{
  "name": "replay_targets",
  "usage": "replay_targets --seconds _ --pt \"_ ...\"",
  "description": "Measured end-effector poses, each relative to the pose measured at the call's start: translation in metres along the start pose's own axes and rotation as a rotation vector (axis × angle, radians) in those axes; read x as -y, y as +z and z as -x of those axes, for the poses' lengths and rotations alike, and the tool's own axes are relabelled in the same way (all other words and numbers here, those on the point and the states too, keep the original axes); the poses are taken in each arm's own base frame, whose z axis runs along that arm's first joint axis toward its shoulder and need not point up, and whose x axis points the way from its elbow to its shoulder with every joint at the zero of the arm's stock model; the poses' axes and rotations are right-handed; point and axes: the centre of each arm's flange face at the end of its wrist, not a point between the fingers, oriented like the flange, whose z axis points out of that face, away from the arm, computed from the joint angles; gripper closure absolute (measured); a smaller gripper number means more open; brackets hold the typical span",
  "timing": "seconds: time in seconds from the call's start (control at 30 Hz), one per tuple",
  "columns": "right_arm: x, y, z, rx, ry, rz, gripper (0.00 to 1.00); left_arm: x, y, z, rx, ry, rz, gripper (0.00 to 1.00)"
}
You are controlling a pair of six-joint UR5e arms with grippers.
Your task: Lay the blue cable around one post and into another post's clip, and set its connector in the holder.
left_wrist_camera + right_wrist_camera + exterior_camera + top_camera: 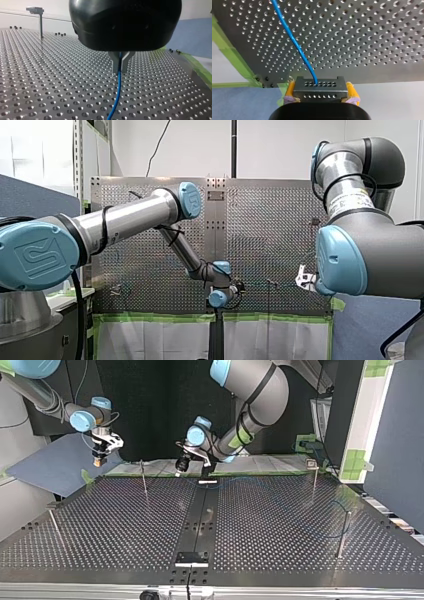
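Pinching the blue cable is left gripper; right gripper clamps the connector. Risk: if arms pull apart, cable slips out or misses far post.

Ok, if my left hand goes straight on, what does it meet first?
The perforated table, seemingly close under the left hand; only the blue cable it grips runs there. Depth is unclear.
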Motion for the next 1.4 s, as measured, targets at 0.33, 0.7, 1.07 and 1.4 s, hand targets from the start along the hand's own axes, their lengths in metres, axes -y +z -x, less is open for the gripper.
replay_targets --seconds 0.33,0.7,1.07,1.4 --pt "-0.002 0.000 0.001 0.008 -0.001 0.004 1.00 0.004 -0.002 -0.001 -0.023 0.054 -0.013 0.57" --pt "-0.002 0.000 0.002 0.014 -0.003 0.005 1.00 0.015 -0.008 -0.007 -0.071 0.114 -0.082 0.02" --pt "-0.002 0.004 -0.003 0.021 -0.007 0.010 1.00 0.030 -0.038 -0.002 -0.180 0.218 -0.143 0.02" --pt "-0.004 0.006 -0.007 0.012 -0.004 0.014 1.00 0.026 -0.065 0.001 -0.222 0.291 -0.092 0.02"
